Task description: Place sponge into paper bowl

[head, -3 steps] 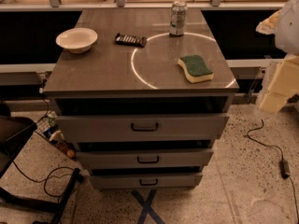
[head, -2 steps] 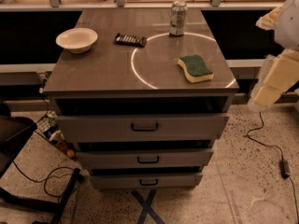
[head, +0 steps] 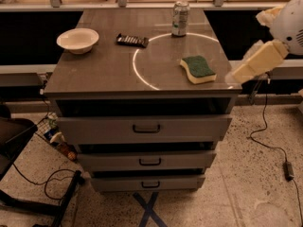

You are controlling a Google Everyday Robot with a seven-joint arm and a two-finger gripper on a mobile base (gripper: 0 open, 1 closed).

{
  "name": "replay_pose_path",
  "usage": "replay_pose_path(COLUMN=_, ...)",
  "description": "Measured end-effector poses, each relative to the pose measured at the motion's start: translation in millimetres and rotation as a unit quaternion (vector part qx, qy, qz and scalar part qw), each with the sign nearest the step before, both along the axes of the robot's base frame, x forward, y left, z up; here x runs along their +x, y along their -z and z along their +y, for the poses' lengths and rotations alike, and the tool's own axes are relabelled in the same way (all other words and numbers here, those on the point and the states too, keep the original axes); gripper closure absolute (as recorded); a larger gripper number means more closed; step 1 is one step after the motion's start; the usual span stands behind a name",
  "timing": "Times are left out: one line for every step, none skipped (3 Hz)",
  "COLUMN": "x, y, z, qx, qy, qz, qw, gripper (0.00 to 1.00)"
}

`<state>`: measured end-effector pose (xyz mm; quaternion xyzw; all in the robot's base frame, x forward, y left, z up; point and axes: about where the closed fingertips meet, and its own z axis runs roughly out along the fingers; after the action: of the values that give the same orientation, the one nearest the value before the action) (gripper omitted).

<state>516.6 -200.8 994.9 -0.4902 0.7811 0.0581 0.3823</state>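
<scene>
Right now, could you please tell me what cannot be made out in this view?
Camera view:
- Gripper, right of the sponge beside the tabletop: the arm behind it is cut off by the right edge.
- Can: label too small to read.
- Drawers: contents hidden by their fronts.

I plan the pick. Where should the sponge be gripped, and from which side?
Come from above: the sponge lies flat, green side up. Close on its long yellow foam sides at mid-length. The gripper is just right of it, at the table edge.
</scene>
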Motion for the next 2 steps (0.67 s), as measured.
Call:
replay_pose_path(x=38.0, y=-3.6, z=20.8, qx=0.129, qy=-0.001, qz=-0.081, qw=0.9883, gripper=0.0)
replay_pose_path(x=55.3, y=-8.3, z=25.5, qx=0.173, qy=0.006, qz=-0.135, qw=0.9756, gripper=0.0)
